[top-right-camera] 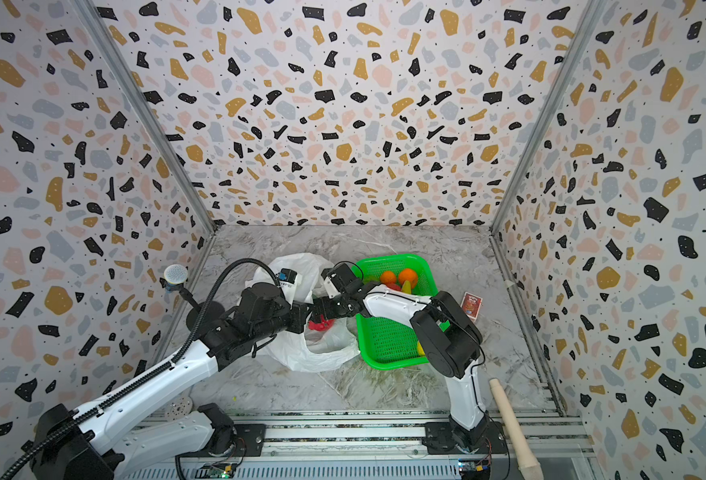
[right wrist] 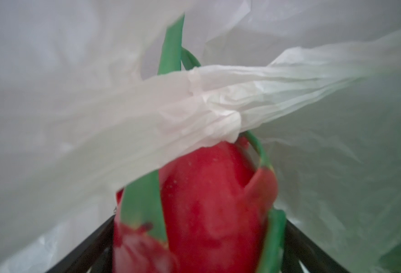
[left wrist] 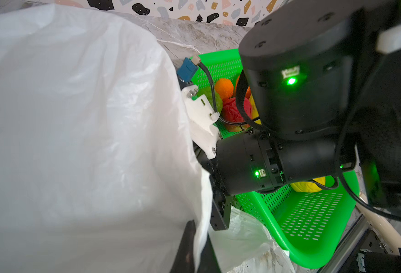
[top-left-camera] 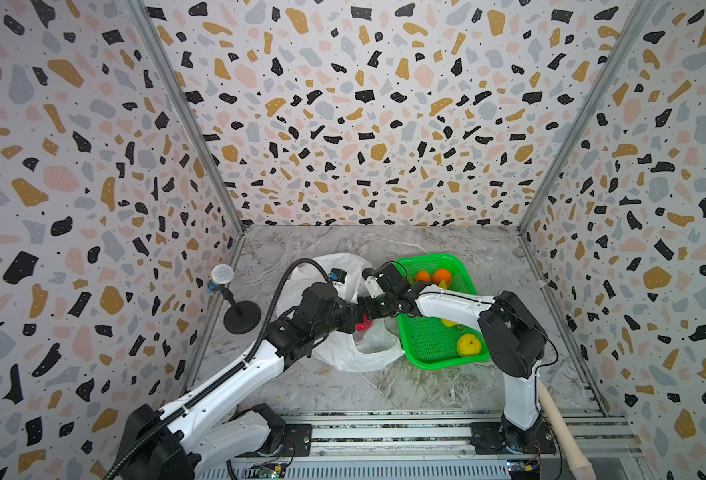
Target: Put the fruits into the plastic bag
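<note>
While L gripper [left wrist: 198,249] pinches plastic bag [left wrist: 76,141], R gripper [right wrist: 199,218] straddles dragon fruit [right wrist: 206,186] (grip unclear).

Two oranges [top-left-camera: 422,276] [top-left-camera: 442,276], one dragon fruit [top-left-camera: 363,323], one plastic bag [top-left-camera: 374,353], one green tray [top-left-camera: 430,341].

A robot test cell in a lab: 3 walls [top-left-camera: 364,124] of terrazzo-print panel meet at bare aluminium posts [top-left-camera: 189,120] around a marble-look tabletop [top-left-camera: 447,245]. 2 white-and-black arms, the left arm [top-left-camera: 226,386] and the right arm [top-left-camera: 517,399], stand on a metal rail [top-left-camera: 384,434] at the front, with exposed circuit boards [top-left-camera: 270,471] beside it and a microphone [top-left-camera: 222,275] on a stand.
</note>
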You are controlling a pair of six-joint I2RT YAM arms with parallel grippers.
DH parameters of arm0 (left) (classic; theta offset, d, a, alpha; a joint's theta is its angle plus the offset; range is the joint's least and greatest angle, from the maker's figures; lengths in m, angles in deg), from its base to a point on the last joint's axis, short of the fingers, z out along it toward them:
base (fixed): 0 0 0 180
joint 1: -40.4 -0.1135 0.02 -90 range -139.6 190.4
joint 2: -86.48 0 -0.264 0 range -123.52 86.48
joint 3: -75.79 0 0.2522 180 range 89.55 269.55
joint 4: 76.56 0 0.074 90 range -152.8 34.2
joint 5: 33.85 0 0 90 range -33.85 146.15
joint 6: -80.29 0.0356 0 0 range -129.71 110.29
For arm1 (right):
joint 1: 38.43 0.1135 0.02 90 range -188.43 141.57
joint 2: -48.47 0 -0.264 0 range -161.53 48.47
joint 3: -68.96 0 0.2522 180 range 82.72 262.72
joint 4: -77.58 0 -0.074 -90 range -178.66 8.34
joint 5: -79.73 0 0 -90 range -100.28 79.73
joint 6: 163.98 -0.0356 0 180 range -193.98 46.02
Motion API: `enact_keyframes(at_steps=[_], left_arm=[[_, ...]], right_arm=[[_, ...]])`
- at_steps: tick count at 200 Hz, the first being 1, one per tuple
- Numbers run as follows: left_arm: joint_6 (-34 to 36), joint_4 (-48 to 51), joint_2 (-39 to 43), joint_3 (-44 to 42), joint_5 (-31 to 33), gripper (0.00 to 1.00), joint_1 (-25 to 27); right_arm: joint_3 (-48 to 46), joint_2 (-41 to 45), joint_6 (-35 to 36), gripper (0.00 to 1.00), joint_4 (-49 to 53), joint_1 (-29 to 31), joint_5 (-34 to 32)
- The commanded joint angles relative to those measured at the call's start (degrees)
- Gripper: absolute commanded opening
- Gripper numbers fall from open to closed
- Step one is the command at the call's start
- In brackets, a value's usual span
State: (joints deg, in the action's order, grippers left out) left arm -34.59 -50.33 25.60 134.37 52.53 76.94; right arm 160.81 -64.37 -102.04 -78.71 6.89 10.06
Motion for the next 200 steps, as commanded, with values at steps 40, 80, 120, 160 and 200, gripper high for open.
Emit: enact_keyframes(at_steps=[40, 80, 120, 160, 200], left_arm=[[1.42, 0.49, -0.49, 0.08, 2.25, 0.00, -0.06], [1.76, 0.60, -0.57, 0.36, 3.18, 0.00, -0.14], [2.77, 1.21, -1.12, 1.05, 3.22, 0.00, -0.15], [3.18, 1.76, -1.18, 0.80, 4.41, 0.00, -0.15], [4.14, 2.04, -1.34, 0.54, 4.93, 0.00, -0.15]], right_arm=[[-2.99, 4.60, 5.98, 0.99, 7.39, -0.50, -4.89], [-7.79, 10.98, 8.03, 0.99, 5.98, -1.14, -5.46], [-10.96, 14.44, 10.38, 0.99, 7.08, -1.98, -5.83], [-15.39, 18.14, 9.86, 0.99, 6.75, -5.67, -7.55], [-17.60, 18.74, 9.72, 0.99, 5.87, -7.66, -5.68]])
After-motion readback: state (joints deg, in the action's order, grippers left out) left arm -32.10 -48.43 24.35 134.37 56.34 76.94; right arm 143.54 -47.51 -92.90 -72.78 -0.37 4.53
